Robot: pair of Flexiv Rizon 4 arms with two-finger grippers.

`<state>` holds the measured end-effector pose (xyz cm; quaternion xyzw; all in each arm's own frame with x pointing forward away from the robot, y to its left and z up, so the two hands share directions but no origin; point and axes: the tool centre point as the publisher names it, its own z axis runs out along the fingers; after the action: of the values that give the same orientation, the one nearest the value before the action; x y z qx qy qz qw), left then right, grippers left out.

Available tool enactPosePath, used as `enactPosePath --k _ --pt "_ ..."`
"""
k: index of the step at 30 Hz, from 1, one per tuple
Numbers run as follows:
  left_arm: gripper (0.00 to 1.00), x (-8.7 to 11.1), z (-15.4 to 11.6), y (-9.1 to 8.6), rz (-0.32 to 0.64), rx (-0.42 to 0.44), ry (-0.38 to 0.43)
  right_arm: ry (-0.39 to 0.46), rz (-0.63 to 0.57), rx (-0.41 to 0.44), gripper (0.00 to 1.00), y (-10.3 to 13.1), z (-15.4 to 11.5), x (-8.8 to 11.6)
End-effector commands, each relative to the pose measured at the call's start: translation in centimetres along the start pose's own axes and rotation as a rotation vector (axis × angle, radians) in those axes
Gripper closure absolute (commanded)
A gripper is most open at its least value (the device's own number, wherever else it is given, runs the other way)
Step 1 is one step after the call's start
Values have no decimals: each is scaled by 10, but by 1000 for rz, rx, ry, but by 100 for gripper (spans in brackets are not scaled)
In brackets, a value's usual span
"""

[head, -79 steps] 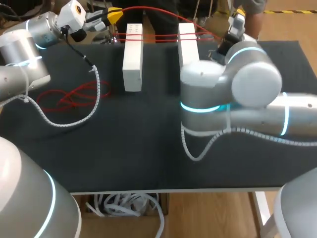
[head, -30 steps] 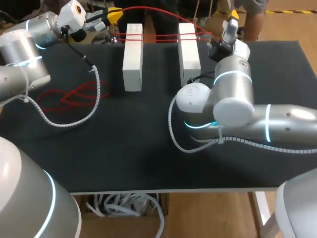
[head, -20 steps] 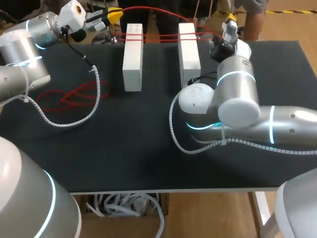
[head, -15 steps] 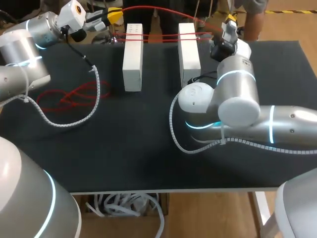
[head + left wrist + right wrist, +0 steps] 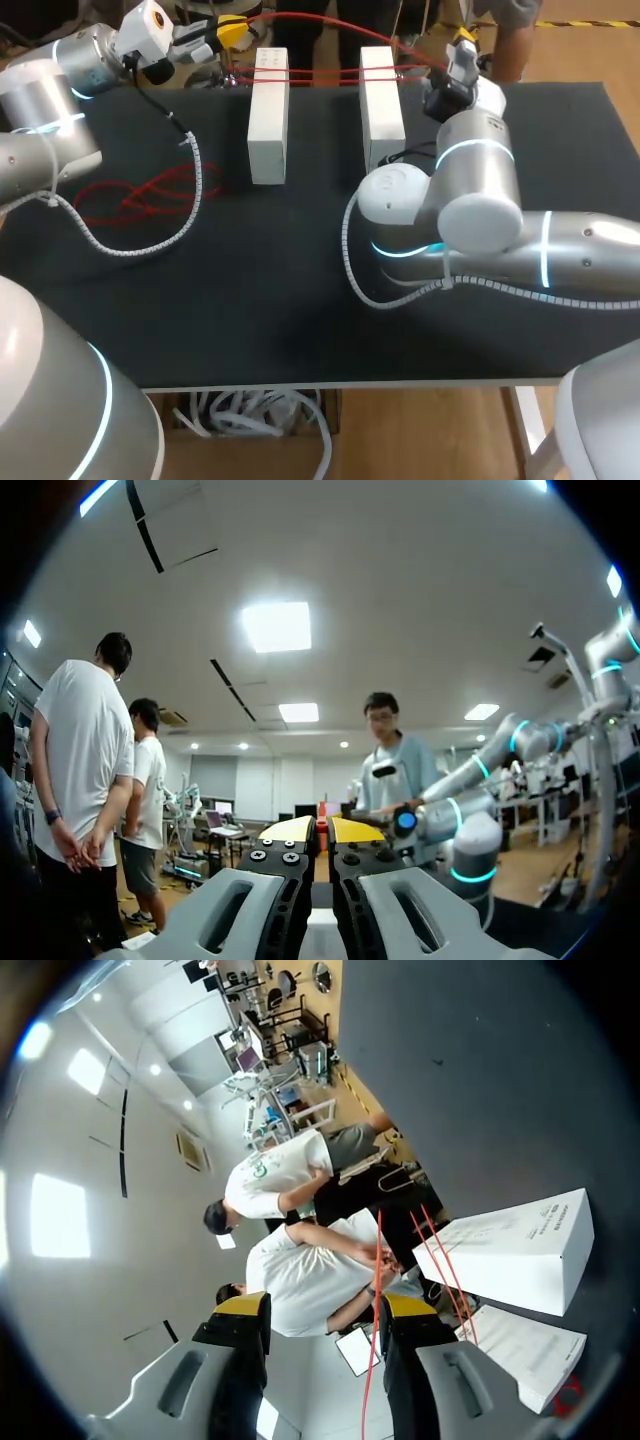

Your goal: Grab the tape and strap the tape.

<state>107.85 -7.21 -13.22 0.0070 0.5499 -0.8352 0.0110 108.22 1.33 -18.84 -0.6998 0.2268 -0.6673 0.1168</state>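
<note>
One view, left wrist, shows left gripper [image 5: 320, 830] pinching tape [image 5: 321, 840].

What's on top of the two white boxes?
Red tape strands cross the far ends of the left box and right box. Whether tape also passes underneath is hidden.

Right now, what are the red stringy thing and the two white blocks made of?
The thin red cord looks like bendy plastic or woven strap, I cannot tell which: it lies in loose loops yet pulls taut. The left white rectangular box and the right white rectangular box look like matte cardboard: sharp folded edges, small print.
</note>
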Motion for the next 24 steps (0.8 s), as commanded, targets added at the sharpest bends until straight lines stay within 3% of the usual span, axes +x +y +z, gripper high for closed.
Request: enactPosePath --k 1,6,12,24 --pt "100 1 1 0 1 -1 -4 0 2 -6 55 -4 0 0" --pt "100 1 1 0 1 -1 -4 -2 3 -1 56 -5 -2 -1" --pt "100 1 1 0 1 -1 -4 -2 -4 -3 67 -4 -3 -2" --pt "100 1 1 0 1 -1 -4 0 -7 -15 76 -6 0 -2"
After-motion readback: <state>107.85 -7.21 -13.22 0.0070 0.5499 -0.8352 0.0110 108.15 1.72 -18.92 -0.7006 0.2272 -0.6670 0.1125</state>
